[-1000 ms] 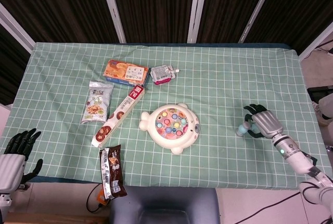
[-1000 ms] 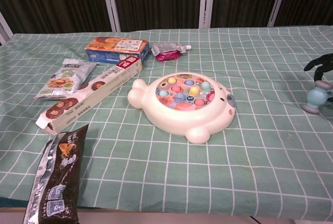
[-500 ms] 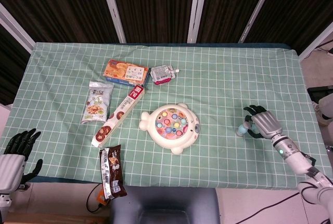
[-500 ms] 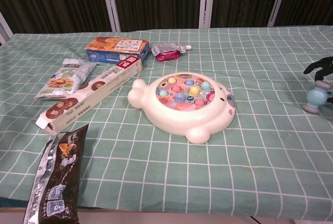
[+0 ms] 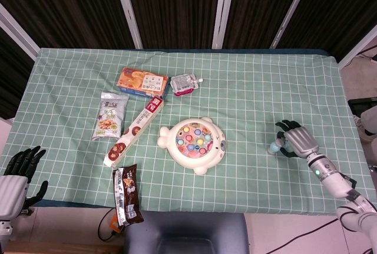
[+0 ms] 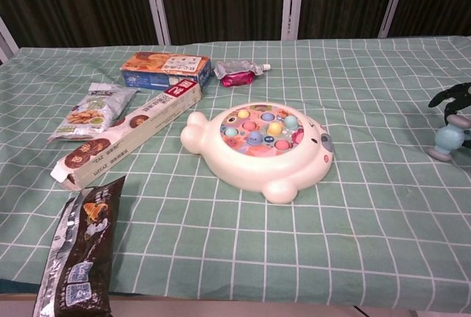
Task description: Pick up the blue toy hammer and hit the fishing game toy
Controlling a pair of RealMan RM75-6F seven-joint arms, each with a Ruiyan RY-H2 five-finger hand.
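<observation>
Fingers [image 5: 287, 128] of right hand [image 5: 299, 141] curled over blue toy hammer [image 5: 275, 145], low on cloth; firm grip uncertain. Lift and strike on fishing game toy [image 5: 193, 142], well apart, not done. Left hand [image 5: 17, 174] idle, holding nothing.

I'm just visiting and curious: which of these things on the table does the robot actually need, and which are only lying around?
Needed:
blue toy hammer
fishing game toy
right hand, at the hammer

Lying about:
orange box
pink pouch
nut packet
long biscuit box
dark snack bag
</observation>
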